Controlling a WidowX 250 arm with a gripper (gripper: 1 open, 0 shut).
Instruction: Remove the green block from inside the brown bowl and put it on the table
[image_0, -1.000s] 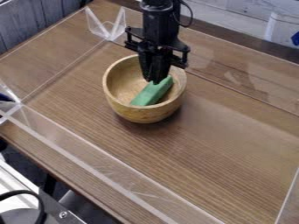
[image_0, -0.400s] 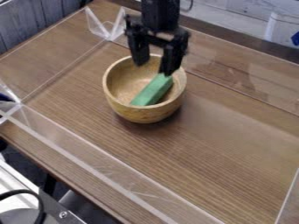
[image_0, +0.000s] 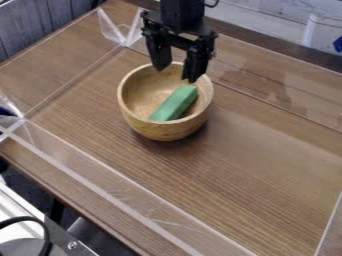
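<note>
The green block lies slanted inside the brown bowl, leaning toward its right inner wall. The bowl sits on the table, left of centre. My black gripper hangs just above the bowl's far rim, a little above the block's upper end. Its two fingers stand apart, open, with nothing between them. The block is free of the gripper.
Low clear acrylic walls edge the tabletop at the front, left and back. Bare wood-grain surface stretches to the right of the bowl and in front of it. Pale surroundings lie beyond the far wall.
The gripper was shut down in the bowl on the block's upper end. It has opened, let go and risen above the rim; the block stays in the bowl.
</note>
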